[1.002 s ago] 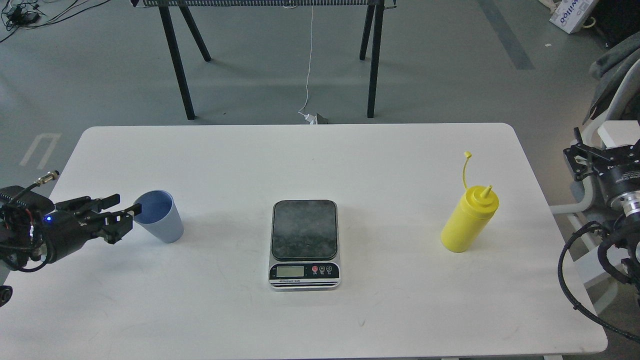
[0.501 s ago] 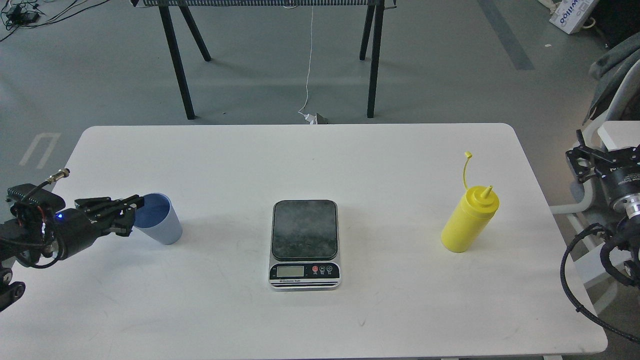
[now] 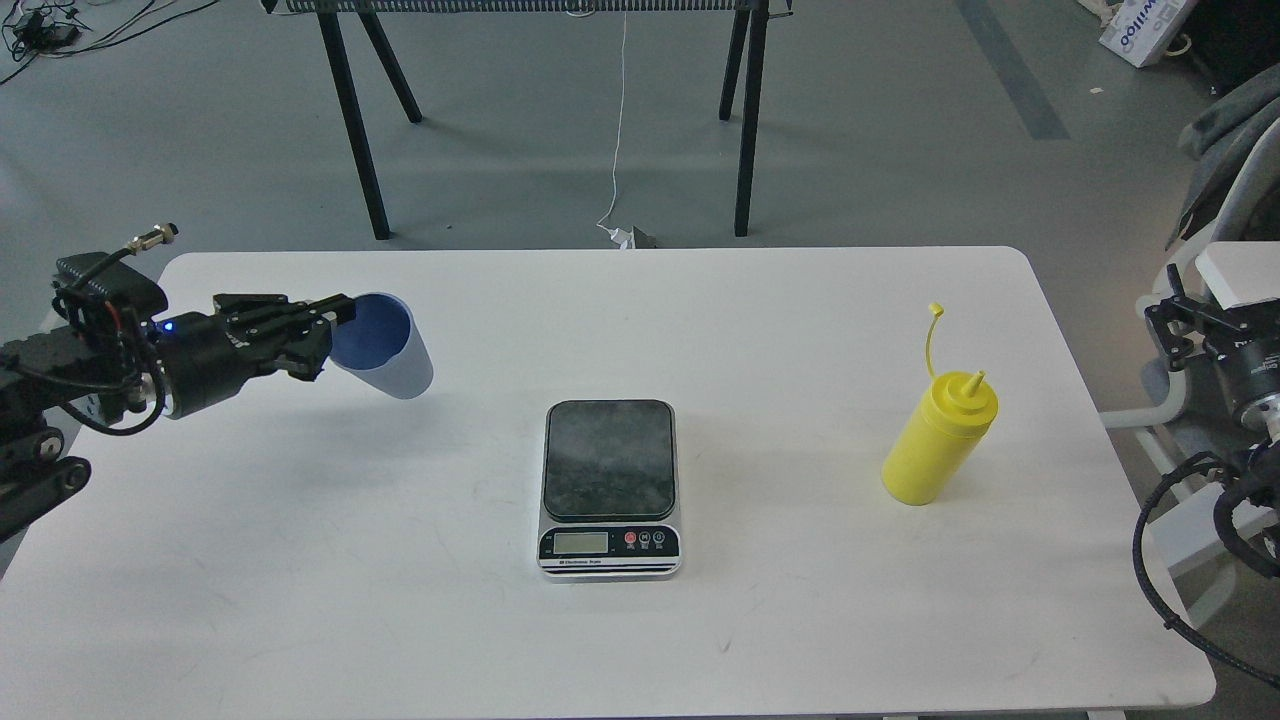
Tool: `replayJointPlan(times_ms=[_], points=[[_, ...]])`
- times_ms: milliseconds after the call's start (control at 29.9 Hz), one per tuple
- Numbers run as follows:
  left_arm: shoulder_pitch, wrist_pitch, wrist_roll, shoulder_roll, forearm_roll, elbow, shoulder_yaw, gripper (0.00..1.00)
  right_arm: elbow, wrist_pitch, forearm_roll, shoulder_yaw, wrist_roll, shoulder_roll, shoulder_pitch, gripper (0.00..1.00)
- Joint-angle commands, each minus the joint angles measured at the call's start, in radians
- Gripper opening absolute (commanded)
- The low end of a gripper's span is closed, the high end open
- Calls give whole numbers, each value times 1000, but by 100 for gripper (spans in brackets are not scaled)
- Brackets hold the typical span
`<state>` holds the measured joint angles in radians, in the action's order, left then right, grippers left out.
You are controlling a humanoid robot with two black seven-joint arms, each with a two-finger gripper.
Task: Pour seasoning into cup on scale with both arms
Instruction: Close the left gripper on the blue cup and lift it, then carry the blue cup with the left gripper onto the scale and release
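Note:
The light-blue cup hangs above the table's left part, tilted with its mouth toward my left arm. My left gripper is shut on the cup's rim and holds it up, left of and behind the scale. The scale sits at the table's middle with its dark platform bare. The yellow seasoning bottle stands upright on the right, its cap strap sticking up. My right gripper is off the table's right edge, well right of the bottle; its fingers cannot be told apart.
The white table carries only the scale and the bottle. Black trestle legs stand on the floor behind the table. Cables of my right arm hang beside the table's right edge.
My left gripper closed on the cup's rim, then lifted it off the table and carried it up and to the right. The right arm drifted slightly right. Scale and bottle have not moved.

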<state>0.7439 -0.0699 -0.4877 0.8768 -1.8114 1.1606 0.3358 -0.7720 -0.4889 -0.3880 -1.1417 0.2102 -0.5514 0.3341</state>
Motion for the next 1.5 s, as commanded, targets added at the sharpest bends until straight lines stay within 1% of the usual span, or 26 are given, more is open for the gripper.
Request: replayJointPlan(times_ms=[0, 67, 100, 200, 334, 434, 635, 868, 1203, 1303, 1470], points=[[63, 116, 78, -62, -8, 117, 0, 3, -1, 0, 0, -1, 0, -10, -15, 100], [83, 153, 130, -119, -9, 140, -1, 3, 0, 0, 0, -6, 0, -12, -20, 100], [93, 173, 142, -143, -9, 142, -3, 3, 3, 0, 0, -9, 0, -13, -21, 100], [117, 226, 164, -229, -25, 133, -20, 3, 3, 0, 0, -27, 0, -31, -21, 100], [132, 229, 189, -262, -89, 110, -105, 3, 3, 0, 0, -44, 0, -50, -21, 100], [132, 229, 219, -297, -95, 97, -124, 3, 3, 0, 0, -44, 0, -51, -21, 100], [127, 231, 221, -340, -95, 73, -126, 4, 5, 0, 0, -50, 0, -51, -21, 100], [124, 229, 222, -348, -95, 45, -127, 7, 5, 0, 0, -56, 0, -51, -21, 100], [126, 231, 219, -360, -97, 44, -127, 11, 7, 0, 0, -56, 0, -53, -21, 100], [127, 233, 218, -358, -97, 44, -127, 15, 7, 0, 0, -56, 0, -53, -21, 100], [129, 231, 216, -354, -91, 45, -127, 28, 7, 0, 0, -56, 0, -51, -21, 100]])
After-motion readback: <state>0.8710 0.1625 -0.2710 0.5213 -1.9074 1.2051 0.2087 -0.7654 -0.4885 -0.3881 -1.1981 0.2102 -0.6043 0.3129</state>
